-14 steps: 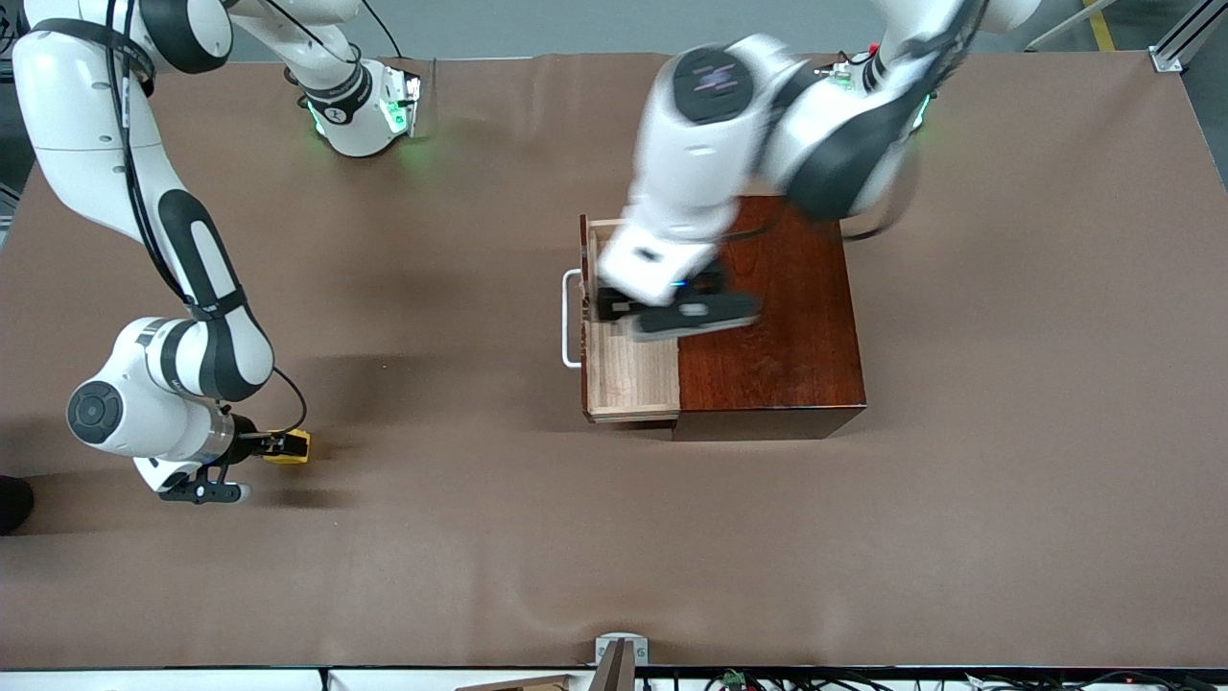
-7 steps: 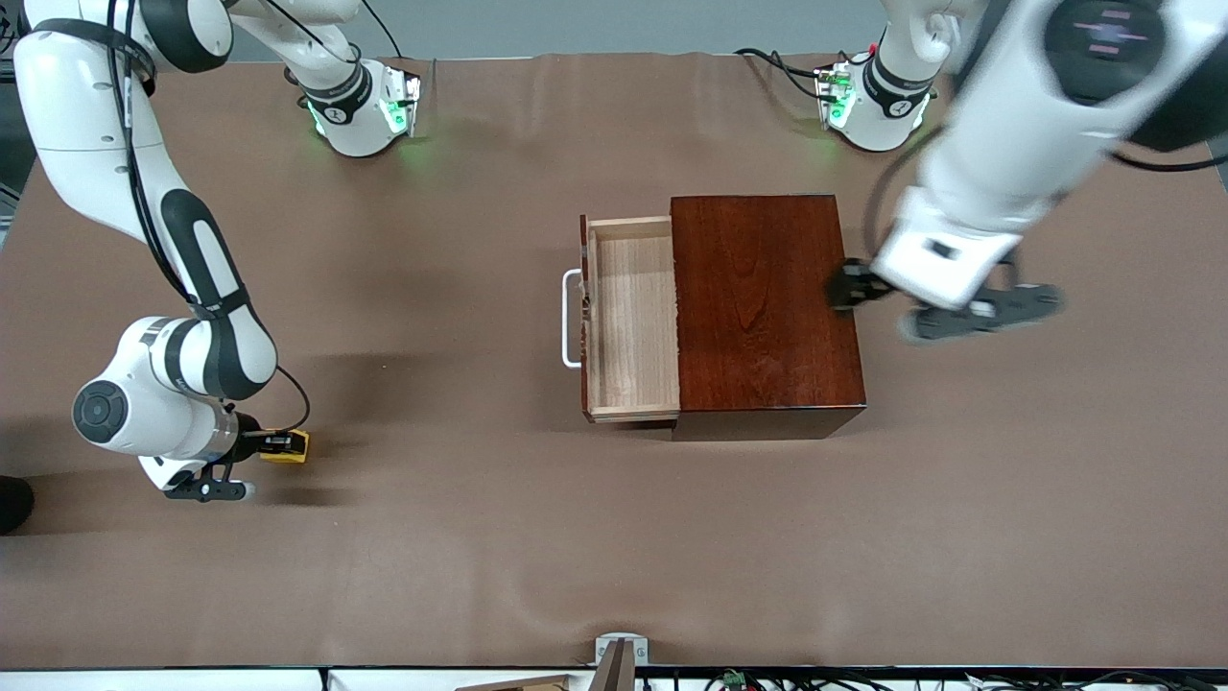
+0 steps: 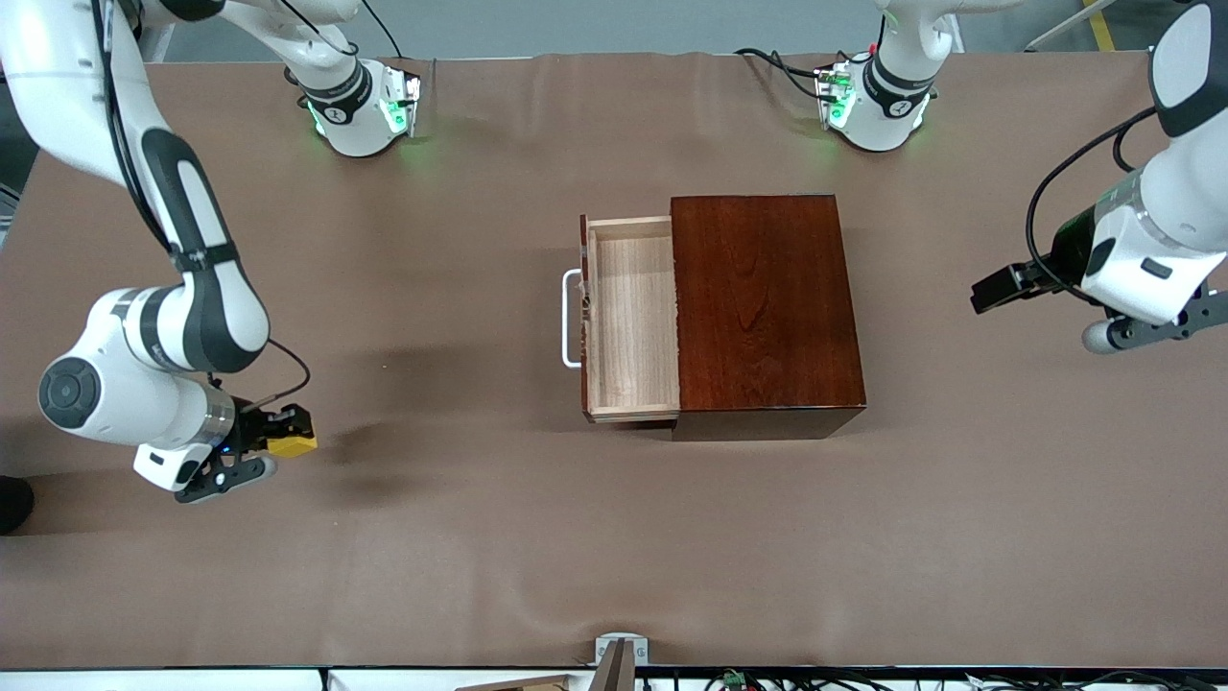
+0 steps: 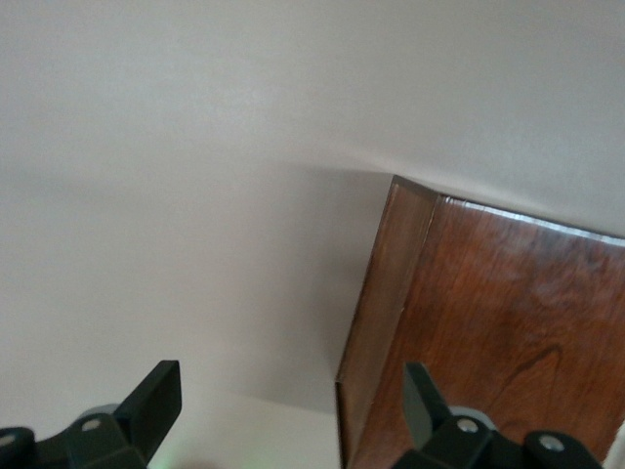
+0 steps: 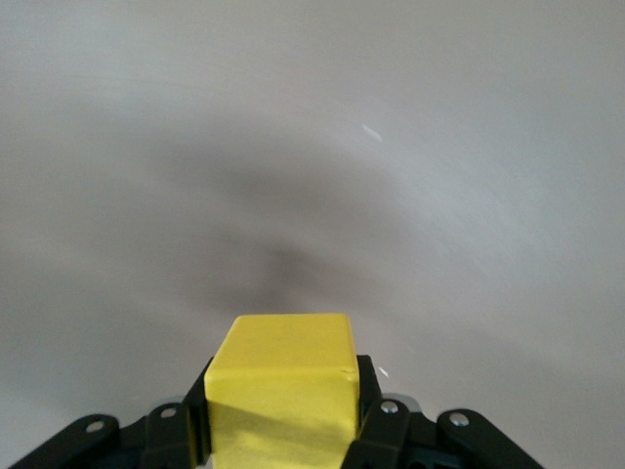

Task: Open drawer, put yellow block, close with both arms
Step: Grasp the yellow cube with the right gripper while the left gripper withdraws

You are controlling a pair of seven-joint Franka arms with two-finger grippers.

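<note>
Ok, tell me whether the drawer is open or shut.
Open. The drawer is pulled out of the box toward the right arm's end, its pale wooden tray exposed and empty.

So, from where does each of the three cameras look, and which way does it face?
Front view: high across the table, facing both bases; shows both arms, the open drawer and the wooden box.
Left wrist view: on the left arm, looking down past its open fingers at the box's corner.
Right wrist view: on the right arm, looking down at the yellow block between its shut fingers.
Front and left wrist views share the box; front and right wrist views share the block.
</note>
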